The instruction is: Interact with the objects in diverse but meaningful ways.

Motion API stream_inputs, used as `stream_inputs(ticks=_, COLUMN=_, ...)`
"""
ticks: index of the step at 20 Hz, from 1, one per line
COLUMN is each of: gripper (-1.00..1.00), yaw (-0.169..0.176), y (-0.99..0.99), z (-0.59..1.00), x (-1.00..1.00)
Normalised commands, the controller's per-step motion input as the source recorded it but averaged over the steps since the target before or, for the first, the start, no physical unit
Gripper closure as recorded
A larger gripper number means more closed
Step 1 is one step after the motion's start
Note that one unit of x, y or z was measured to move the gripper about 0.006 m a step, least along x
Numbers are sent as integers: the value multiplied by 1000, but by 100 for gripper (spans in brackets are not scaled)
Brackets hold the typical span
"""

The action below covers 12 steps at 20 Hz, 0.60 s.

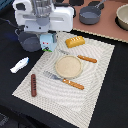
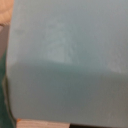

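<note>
My gripper (image 1: 45, 35) points straight down over the white-blue-green carton (image 1: 48, 44), near the mat's far corner on the exterior view's left. The hand's white body hides the fingers, so their grip on the carton cannot be judged. The carton's pale blue face (image 2: 65, 60) fills the wrist view at very close range. A grey two-handled pot (image 1: 29, 43) sits just beside the carton. The golden bread loaf (image 1: 76, 41) lies on the mat past it. The brown sausage (image 1: 33, 85) lies near the mat's front edge. The white fish (image 1: 20, 64) rests off the mat.
A tan plate (image 1: 68, 66) sits mid-mat on the striped placemat (image 1: 95, 95), with an orange-handled knife (image 1: 87, 58) and fork (image 1: 65, 80) on either side. A grey pan (image 1: 90, 15) and a bowl (image 1: 123, 17) stand on the wooden surface behind.
</note>
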Motion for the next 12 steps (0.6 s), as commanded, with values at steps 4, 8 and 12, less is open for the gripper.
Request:
stream_inputs(ticks=4, gripper=100, yaw=257, y=-308, z=-167, x=16)
stream_inputs(ticks=8, gripper=100, yaw=74, y=-364, z=-24, x=154)
stream_inputs(ticks=12, gripper=100, yaw=28, y=-299, z=-113, x=125)
